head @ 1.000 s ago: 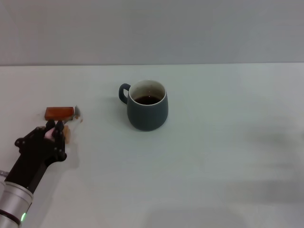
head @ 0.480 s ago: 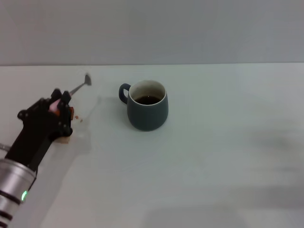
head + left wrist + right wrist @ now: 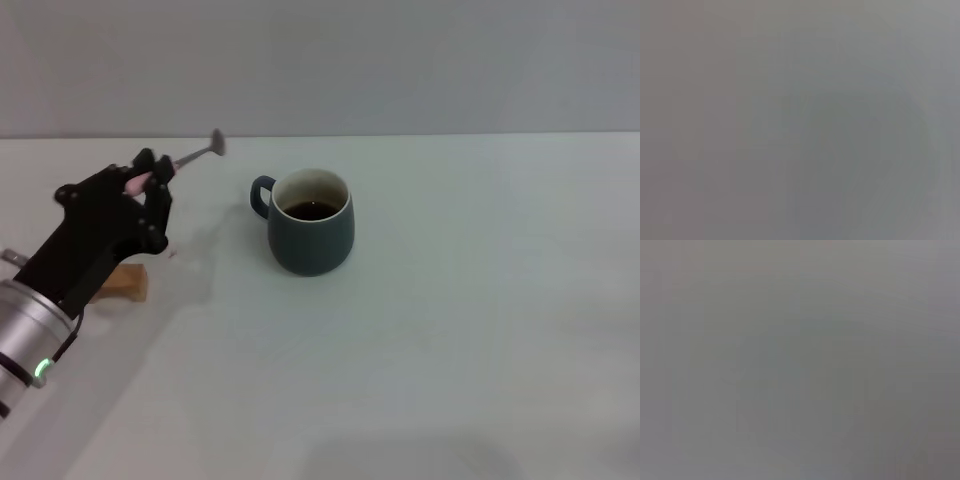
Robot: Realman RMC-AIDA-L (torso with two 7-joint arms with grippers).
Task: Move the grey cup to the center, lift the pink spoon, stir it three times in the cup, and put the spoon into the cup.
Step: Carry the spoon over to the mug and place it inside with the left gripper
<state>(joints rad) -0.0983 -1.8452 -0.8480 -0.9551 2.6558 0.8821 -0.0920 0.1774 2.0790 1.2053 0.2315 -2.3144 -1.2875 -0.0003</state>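
Since a second ago your left arm has risen off the table and swung toward the grey cup (image 3: 310, 222), carrying the pink spoon (image 3: 180, 162) up from beside the red block, which is now hidden behind the arm; only the tan wooden block (image 3: 125, 283) shows, on the table to the cup's left. Working down from the biggest thing: the white tabletop (image 3: 450, 330) carries the cup about mid-table, upright, handle toward the left arm, dark liquid inside. Your left gripper (image 3: 148, 178) hangs in the air well to the left of the cup, its fingers closed on the spoon's pink handle, with the metal bowl pointing up and toward the cup, short of the handle. The right gripper is out of sight, and both wrist views show nothing usable. Watch the spoon's attitude: it sticks out nearly level, so you will probably need to tip it bowl-down before entering, or it could clip the rim or handle and nudge the cup, slopping liquid. The grip is at the handle's end; a knock could twist the spoon loose.
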